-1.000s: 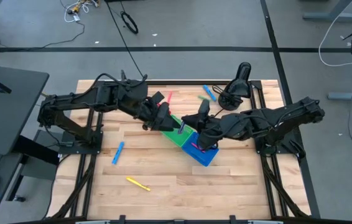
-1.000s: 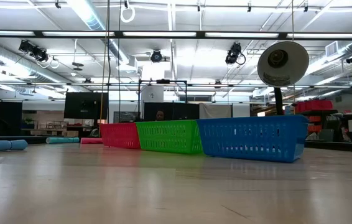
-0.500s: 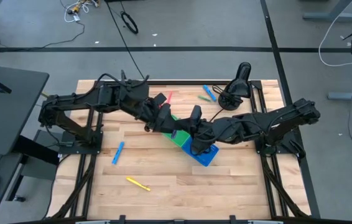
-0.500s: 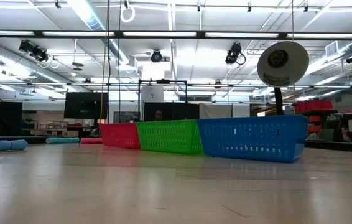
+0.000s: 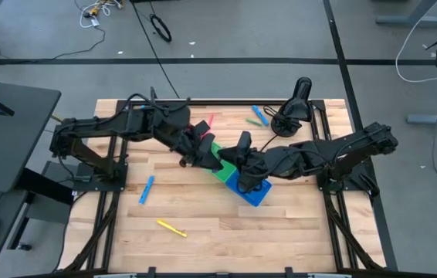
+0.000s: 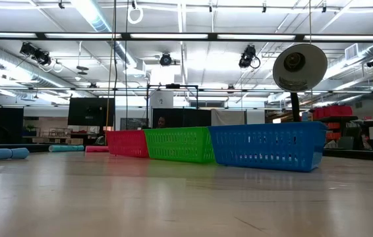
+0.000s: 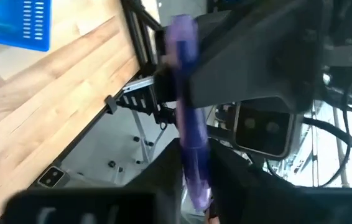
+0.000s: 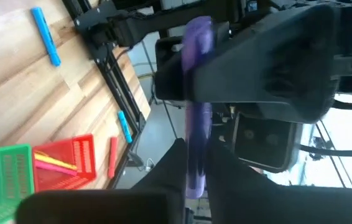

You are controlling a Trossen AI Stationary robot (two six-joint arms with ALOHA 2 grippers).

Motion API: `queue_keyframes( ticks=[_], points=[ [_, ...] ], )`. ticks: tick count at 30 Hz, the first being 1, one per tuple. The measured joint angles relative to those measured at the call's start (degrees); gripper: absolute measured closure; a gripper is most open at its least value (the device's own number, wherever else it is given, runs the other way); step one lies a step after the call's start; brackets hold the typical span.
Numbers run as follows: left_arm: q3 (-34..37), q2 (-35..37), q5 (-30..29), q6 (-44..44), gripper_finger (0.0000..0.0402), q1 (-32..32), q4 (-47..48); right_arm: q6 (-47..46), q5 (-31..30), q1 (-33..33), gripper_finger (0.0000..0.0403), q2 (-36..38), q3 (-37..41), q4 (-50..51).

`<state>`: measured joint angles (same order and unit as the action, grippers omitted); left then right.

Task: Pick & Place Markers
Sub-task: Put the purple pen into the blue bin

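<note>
We see a pale wooden plank table (image 5: 203, 247) bearing a row of red (image 6: 127, 143), green (image 6: 178, 145) and blue (image 6: 265, 146) slotted plastic bins, with a black desk lamp (image 5: 296, 104) behind the blue bin.

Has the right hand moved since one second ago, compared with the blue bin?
Hardly. In the high view the right hand has barely moved compared with the blue bin, and is still beside the left hand.
</note>
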<state>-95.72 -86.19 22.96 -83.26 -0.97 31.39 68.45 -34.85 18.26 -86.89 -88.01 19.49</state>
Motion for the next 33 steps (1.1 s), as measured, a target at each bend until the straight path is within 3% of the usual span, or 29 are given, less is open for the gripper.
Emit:
queue_keyframes(
  ticks=[7, 11, 15, 23, 27, 33],
  points=[
    [0.0, 0.0, -0.6, 6.0, 0.0353, 0.4, 0.2, -1.4, -4.6, 0.2, 0.0297, -0.1, 0.0, -0.2],
    [0.0, 0.0, -1.9, 10.7, 0.0353, 1.0, -0.1, -11.1, -14.7, 1.7, 0.0273, 0.0, 0.0, -0.6],
    [0.0, 0.0, -5.5, 17.6, 0.0353, 1.2, -0.1, -22.9, -18.7, 4.1, 0.0262, 1.0, 0.1, -0.1],
    [0.0, 0.0, -13.1, 38.9, 0.0353, 1.0, -0.9, -54.2, -18.3, 7.1, 0.0264, 3.2, 0.1, -0.6],
    [0.0, 0.0, -16.7, 49.5, 0.0353, 0.0, -1.7, -70.7, -14.1, 6.6, 0.0259, 5.0, 0.1, -1.4],
    [0.0, 0.0, -23.4, 60.8, 0.0353, -2.1, -3.1, -84.3, -6.6, 3.6, 0.0238, 7.3, 0.1, -1.8]
  ],
)
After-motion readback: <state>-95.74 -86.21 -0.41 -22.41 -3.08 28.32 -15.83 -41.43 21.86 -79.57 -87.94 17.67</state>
